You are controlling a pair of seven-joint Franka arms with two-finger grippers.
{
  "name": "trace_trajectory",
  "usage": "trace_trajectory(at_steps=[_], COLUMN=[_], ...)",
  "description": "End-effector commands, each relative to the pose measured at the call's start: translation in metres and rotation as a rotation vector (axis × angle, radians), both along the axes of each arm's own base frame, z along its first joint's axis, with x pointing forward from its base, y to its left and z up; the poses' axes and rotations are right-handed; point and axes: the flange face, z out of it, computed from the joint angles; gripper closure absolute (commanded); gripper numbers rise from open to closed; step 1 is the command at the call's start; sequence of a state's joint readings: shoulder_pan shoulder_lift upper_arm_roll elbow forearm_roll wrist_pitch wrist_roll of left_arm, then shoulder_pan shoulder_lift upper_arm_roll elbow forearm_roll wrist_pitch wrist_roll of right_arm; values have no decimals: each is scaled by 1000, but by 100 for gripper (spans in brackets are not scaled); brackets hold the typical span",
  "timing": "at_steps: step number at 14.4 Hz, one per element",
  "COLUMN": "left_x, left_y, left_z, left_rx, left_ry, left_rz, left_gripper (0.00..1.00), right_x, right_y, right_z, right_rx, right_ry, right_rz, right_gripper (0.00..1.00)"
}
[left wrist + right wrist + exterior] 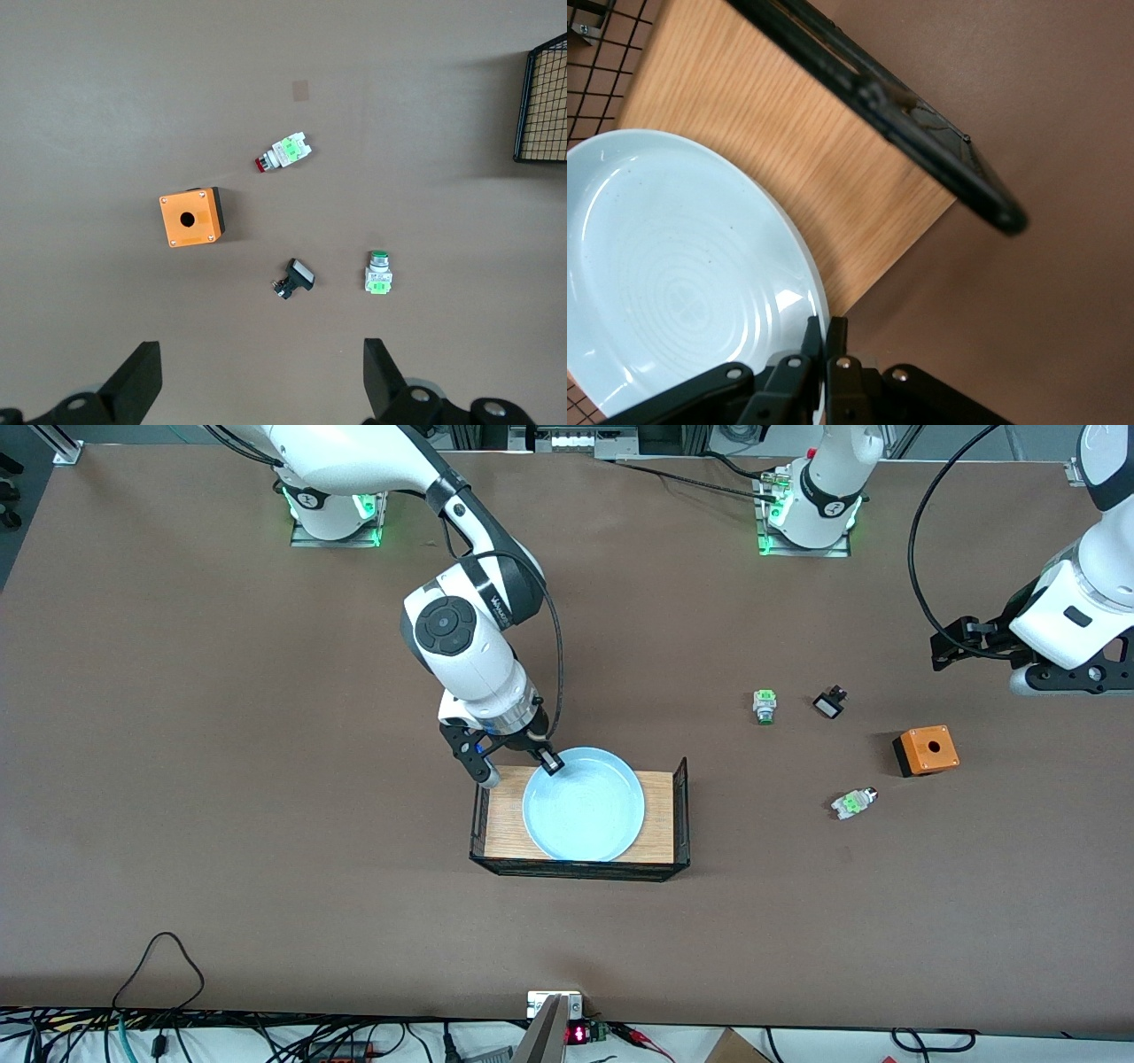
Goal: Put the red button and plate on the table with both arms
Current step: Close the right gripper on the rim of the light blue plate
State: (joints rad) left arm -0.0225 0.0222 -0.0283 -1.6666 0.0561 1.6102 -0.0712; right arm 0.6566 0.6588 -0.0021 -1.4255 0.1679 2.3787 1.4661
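The pale blue plate point(585, 815) lies on the light-wood shelf point(505, 815). My right gripper point(549, 762) is shut on the plate's rim at the side farther from the front camera. In the right wrist view the fingers point(825, 328) pinch the rim of the plate point(673, 266). The red button point(853, 803) lies on its side on the table point(266, 779), toward the left arm's end. It also shows in the left wrist view point(282, 152). My left gripper point(1067, 682) is open and empty point(261, 354), high over the table near that end.
An orange box point(926, 750) point(189, 219) sits beside the red button, a little farther from the front camera. A green-capped switch point(764, 706) point(378, 272) and a black-and-white switch point(829, 703) point(294, 278) lie farther still. The shelf has black wire ends point(542, 111).
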Motion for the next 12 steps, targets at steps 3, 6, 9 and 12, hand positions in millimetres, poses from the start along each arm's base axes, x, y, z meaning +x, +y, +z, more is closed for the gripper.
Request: trace_trajectory(at_steps=[3,6,9,12], left_x=[-6,-6,-9,-14], left_y=[-1,-1,-8,-29], left_z=[4,4,7,22], left_rx=[-20,-20,-22,-21], left_ry=[8,10,14,31], left_rz=[6,6,-3,-28], left_gripper=[0,0,0,0], right_x=[-1,-3,-10,-14], right_y=[7,9,17,15], right_z=[5,5,20,64], right_rx=[12,11,23,57], right_ry=[-17,-16,-22,-56], right_rz=[5,13,25,27], right_gripper=[100,100,100,100])
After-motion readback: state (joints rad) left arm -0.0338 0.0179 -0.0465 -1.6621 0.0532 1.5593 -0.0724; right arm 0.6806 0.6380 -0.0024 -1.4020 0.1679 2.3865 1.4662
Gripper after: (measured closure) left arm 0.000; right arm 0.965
